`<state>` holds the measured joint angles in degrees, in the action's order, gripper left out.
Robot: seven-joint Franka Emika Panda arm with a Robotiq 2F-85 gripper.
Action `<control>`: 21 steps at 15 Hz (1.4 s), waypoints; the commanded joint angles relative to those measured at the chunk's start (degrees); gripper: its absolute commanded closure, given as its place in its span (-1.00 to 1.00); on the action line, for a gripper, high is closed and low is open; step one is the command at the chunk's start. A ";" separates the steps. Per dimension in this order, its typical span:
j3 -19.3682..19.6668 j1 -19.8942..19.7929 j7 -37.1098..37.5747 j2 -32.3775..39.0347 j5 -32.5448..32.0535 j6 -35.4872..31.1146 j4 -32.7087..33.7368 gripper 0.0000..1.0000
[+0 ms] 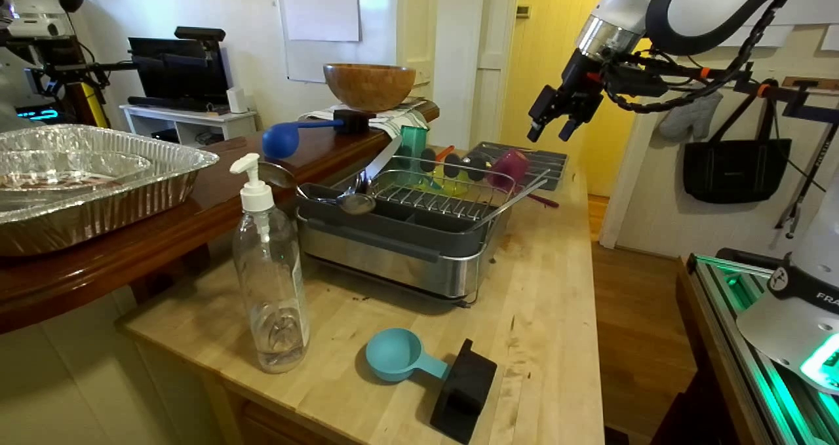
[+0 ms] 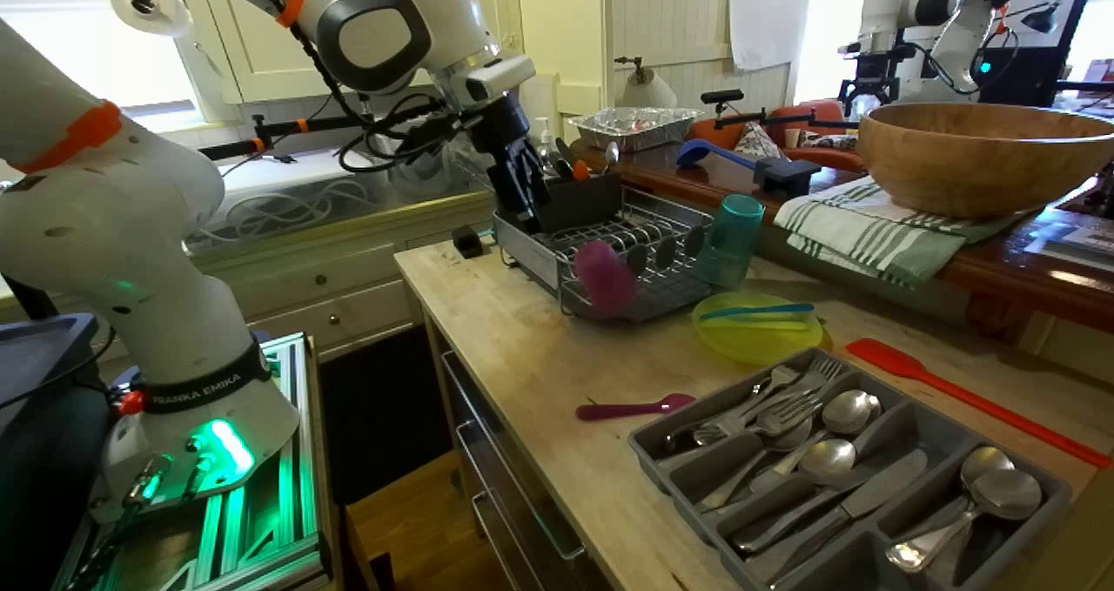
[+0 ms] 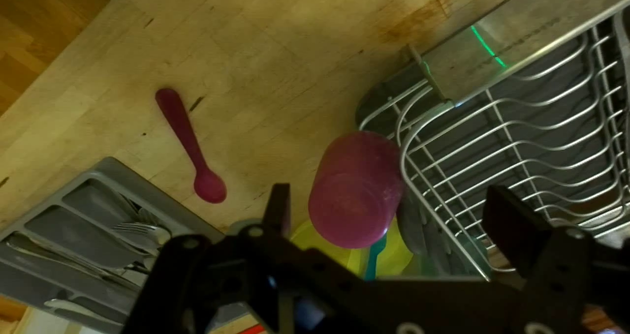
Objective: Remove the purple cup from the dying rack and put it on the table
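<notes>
The purple cup, pinkish in colour, hangs bottom out and tilted on the end corner of the drying rack. It shows in both exterior views (image 1: 508, 170) (image 2: 604, 279) and in the wrist view (image 3: 354, 191). The drying rack (image 1: 393, 255) is a grey and steel frame with wires; its end also shows in the wrist view (image 3: 408, 169). It stands on the light wooden table (image 1: 544, 288). My gripper (image 1: 550, 132) is open and empty, above the table and apart from the cup. In the wrist view (image 3: 389, 191) its fingers are spread wide, with the cup showing between them.
A purple spoon (image 2: 635, 407), a yellow plate (image 2: 757, 330), a teal cup (image 2: 731, 241) and a grey cutlery tray (image 2: 653, 452) lie near the rack. A soap bottle (image 1: 272, 294) and a blue scoop (image 1: 395, 354) are at the opposite end. Utensils stick up from the rack's caddy (image 1: 393, 225).
</notes>
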<state>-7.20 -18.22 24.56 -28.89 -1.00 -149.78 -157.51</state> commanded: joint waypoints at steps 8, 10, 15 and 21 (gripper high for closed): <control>5.35 1.00 -0.49 18.53 0.74 -15.10 5.86 -1.00; 6.91 2.15 -1.33 21.38 2.12 -16.62 7.47 -1.00; 9.68 5.68 -3.59 24.32 6.25 -15.59 10.27 -0.31; 11.48 6.76 -4.50 23.11 7.99 -14.67 10.88 0.15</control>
<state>2.87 -13.00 20.92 -5.97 5.62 -165.05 -147.95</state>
